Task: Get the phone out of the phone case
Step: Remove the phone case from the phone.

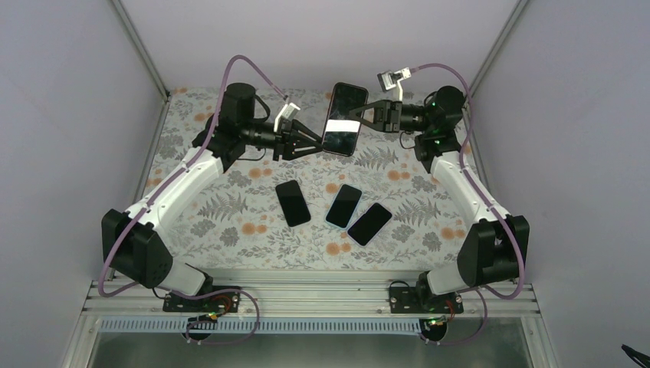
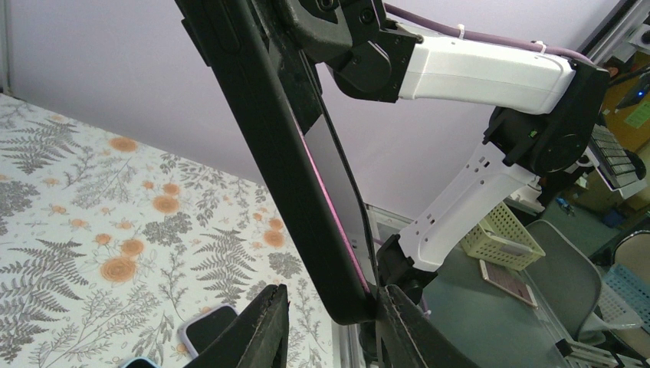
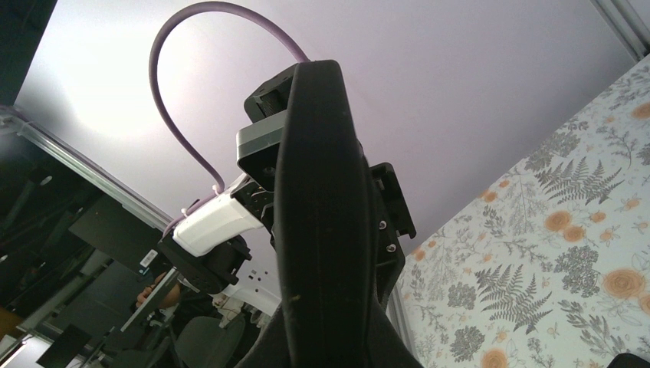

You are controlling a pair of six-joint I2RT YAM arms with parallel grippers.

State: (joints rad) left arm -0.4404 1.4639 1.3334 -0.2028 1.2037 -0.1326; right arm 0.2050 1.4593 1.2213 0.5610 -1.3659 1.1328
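Lilac panels close the tabletop (image 1: 215,207) on the left, right and far sides, with metal posts at the far corners. The rail carrying my arm bases runs along the near edge. I hold the phone case (image 1: 343,119) in the air above the far middle, close to the far panel. Open patterned surface lies to its left and right. Nearer, below it, a row of three loose phones (image 1: 343,205) lies flat at mid-table, just beside one another and well apart from the case.

From the left wrist, the case (image 2: 276,138) crosses the view as a steep dark bar, and its upper end is cut off by the frame. A strip of the phone (image 2: 333,176) shows inside it, edged by a thin pink line. I cannot tell whether the phone has lifted out of the case at all. From the right wrist, the case (image 3: 322,215) stands edge-on and fills the middle. It hides most of my own fingers there, so the contact is hard to make out.

My right tool (image 1: 362,116) is clamped on the case's right edge. My left tool (image 2: 329,295) straddles the case's lower corner with its jaws partly apart. One finger (image 2: 398,330) is against the case, and the other (image 2: 264,330) stands off with a clear gap.
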